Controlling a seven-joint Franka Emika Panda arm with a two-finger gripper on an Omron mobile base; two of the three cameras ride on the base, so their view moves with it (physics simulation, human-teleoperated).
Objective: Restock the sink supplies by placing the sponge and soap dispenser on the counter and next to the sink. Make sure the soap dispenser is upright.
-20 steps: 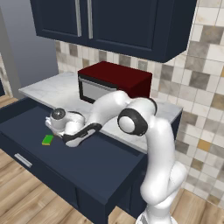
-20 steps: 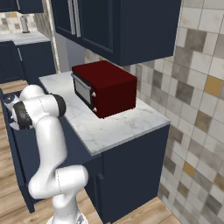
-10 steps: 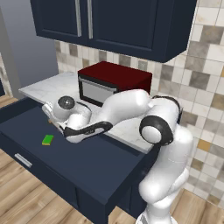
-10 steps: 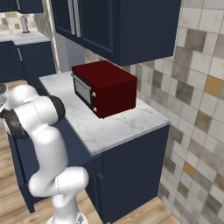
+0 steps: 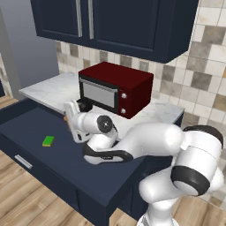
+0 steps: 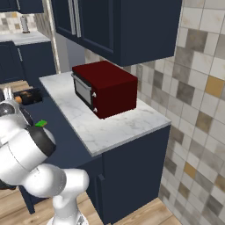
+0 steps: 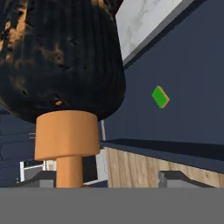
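Change: since one second ago the arm has drawn back to the right over the open drawer, away from its back left corner, and the elbow now stands much nearer to the left base camera; the sponge lies where it was.
Gripper: the gripper [image 5: 72, 120] is at the back of the drawer, just in front of the counter edge. Its two dark finger tips [image 7: 175, 178] stand wide apart at the bottom of the hand view, and the soap dispenser's pump top is held between them.
Soap dispenser: the soap dispenser [image 7: 61, 65] is very close in front of the hand camera, a black body with an orange-brown pump top. The pump points toward the fingers, and it sits nearer to the left finger than to the right one. The fingers touch it. In the left base view a dark part of it [image 5: 84, 105] shows just behind the hand.
Sponge: the sponge [image 5: 48, 141] lies flat on the drawer floor, green side up, well apart from the gripper and to its left.
Surface: the drawer [image 5: 31, 123] is navy blue and pulled out wide. The counter [image 5: 53, 90] behind it is white marble with grey veins.
Room: a dark red toaster oven [image 5: 115, 88] stands on the counter under navy wall cabinets [image 5: 114, 22]. The wall has beige and grey tiles [image 6: 197, 79], and the floor is wood [image 5: 26, 203].
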